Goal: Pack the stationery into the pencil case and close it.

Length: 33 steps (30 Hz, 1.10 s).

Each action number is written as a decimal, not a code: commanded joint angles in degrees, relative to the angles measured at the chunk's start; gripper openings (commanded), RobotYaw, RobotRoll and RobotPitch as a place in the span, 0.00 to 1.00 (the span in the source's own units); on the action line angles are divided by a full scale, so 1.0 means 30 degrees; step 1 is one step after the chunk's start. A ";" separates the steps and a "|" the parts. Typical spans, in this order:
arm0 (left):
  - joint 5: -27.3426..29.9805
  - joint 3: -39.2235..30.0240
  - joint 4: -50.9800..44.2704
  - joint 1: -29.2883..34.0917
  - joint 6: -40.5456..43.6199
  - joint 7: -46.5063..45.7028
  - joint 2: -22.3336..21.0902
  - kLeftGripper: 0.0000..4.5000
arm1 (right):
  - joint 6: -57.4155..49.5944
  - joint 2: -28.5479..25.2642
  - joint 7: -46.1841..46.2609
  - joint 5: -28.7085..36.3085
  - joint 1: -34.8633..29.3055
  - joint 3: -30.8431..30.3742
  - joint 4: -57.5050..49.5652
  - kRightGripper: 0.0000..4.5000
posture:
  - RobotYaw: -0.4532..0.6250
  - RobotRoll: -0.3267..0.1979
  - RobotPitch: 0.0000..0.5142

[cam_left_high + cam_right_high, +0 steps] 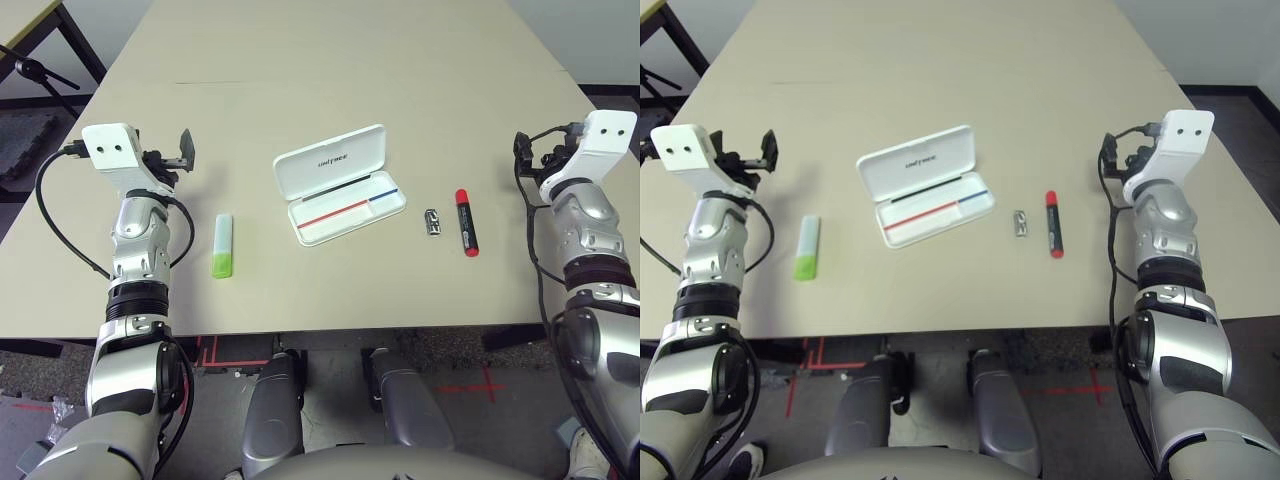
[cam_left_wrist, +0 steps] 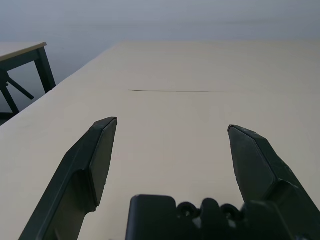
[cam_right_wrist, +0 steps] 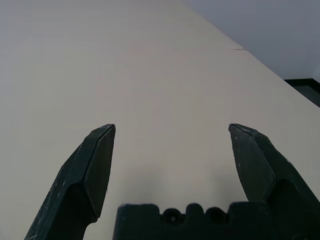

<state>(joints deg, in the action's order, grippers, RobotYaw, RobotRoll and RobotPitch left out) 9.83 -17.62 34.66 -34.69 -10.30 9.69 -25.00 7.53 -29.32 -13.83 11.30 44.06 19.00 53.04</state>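
Open pencil case (image 1: 340, 185) mid-table, marker (image 1: 466, 222) and sharpener (image 1: 432, 222) just right, both grippers' jaws apart, empty

Open white pencil case (image 1: 341, 184), 3 stationery items (image 1: 466, 222) alongside

My arms: silver, jointed, black-banded

White wrist housings, each with two dark dots; looping black cables; my left gripper (image 2: 172, 150) and right gripper (image 3: 172, 150) have tapered black fingers (image 2: 95, 160).
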 commanded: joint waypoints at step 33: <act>0.0590 -0.0300 -0.2427 0.0278 0.1772 0.0620 -0.0988 1.00 | -0.8999 -0.2717 -1.4276 0.4002 -0.3181 -0.3047 -1.0739 1.00 | 0.36 0.62 0.37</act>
<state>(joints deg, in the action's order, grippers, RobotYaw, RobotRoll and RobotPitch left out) 10.84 -17.95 29.38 -34.74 -6.62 10.85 -27.18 -16.15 -36.16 -53.58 21.97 35.60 11.24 24.09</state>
